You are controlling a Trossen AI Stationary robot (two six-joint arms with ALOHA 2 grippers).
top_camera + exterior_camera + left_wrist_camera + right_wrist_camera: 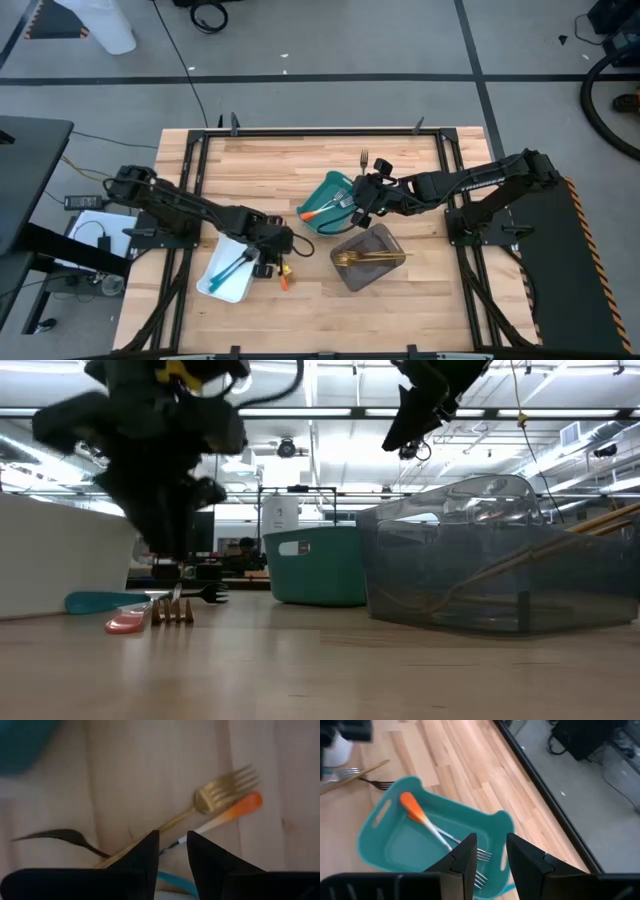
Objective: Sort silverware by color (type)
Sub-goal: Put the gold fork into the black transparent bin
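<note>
My left gripper [172, 851] stands open, pointing steeply down just above a gold fork [225, 790], an orange-handled utensil [235, 809] and a dark fork [60, 836], all lying flat on the table beside the white tray [222, 272]. That tray holds teal-handled pieces [232, 266]. My right gripper [490, 855] hovers open over the teal tray [390, 845], where orange-handled forks [412, 805] lie. Gold utensils [368, 259] lie in the clear grey tray [385, 240].
A lone fork [364, 158] lies on the wood beyond the teal tray. The three trays crowd the table's middle and near part. Black frame rails [195, 165] run along the table's left, right and far edges.
</note>
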